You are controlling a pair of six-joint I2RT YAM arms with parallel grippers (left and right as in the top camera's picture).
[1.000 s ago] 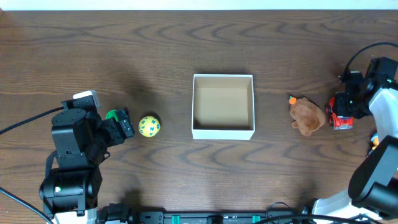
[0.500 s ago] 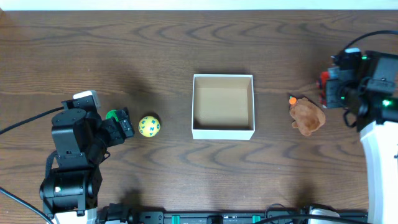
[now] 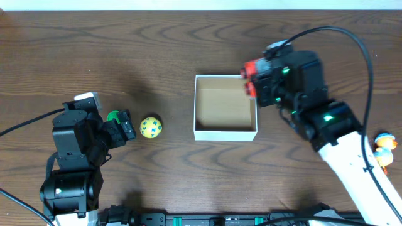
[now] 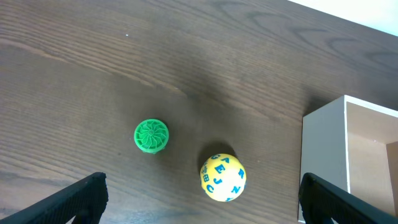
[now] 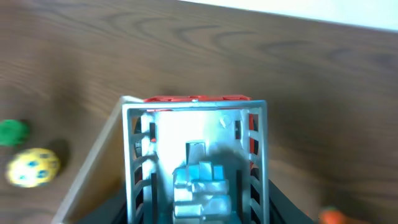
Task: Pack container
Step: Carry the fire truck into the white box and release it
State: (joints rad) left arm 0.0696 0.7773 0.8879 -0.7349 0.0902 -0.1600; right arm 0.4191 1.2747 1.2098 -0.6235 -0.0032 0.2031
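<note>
The container, a small square white box with a tan floor, stands mid-table; its corner shows in the left wrist view. My right gripper is shut on a red toy truck with a silver cage and holds it above the box's far right corner. The truck fills the right wrist view, with the box wall below. My left gripper is open and empty, left of the box. A yellow letter ball and a green ridged disc lie before its fingers.
The ball and the disc lie left of the box, beside the left gripper. A yellow and orange toy lies at the right edge. The right arm stretches over the table's right side and hides what lies under it.
My right gripper has lifted the red truck and carried it left from the table's right edge to above the box's far right corner. The brown plush is now hidden. The left arm is still.
</note>
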